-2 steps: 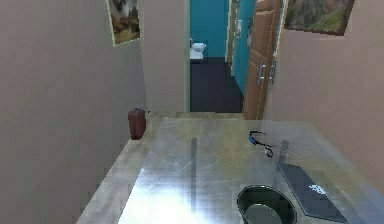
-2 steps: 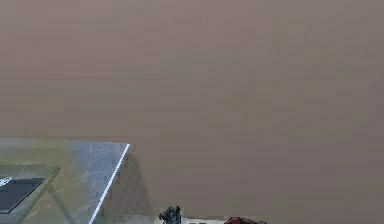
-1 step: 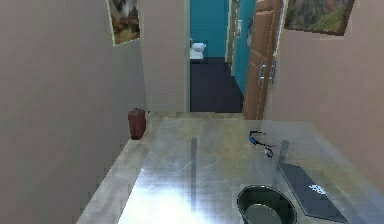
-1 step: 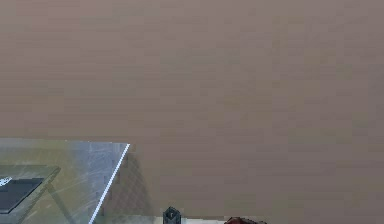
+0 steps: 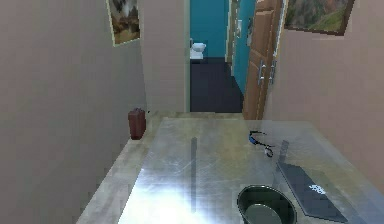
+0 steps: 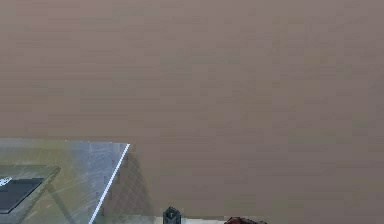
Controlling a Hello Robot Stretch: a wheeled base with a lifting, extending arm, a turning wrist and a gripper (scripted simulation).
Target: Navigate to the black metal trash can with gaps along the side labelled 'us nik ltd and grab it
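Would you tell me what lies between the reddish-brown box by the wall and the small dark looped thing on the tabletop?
Nothing: in the forward view, only bare glossy tabletop separates the reddish-brown box from the small dark looped thing.

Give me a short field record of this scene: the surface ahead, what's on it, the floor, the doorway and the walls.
surface: glossy grey-beige tabletop, corner also in the arm side view
on table: dark round container; flat dark rectangular device; thin dark glasses-like item
floor: small reddish-brown box beside the wall
doorway: open brown wooden door; teal-walled room beyond with white fixture
walls: framed picture upper left; framed picture upper right
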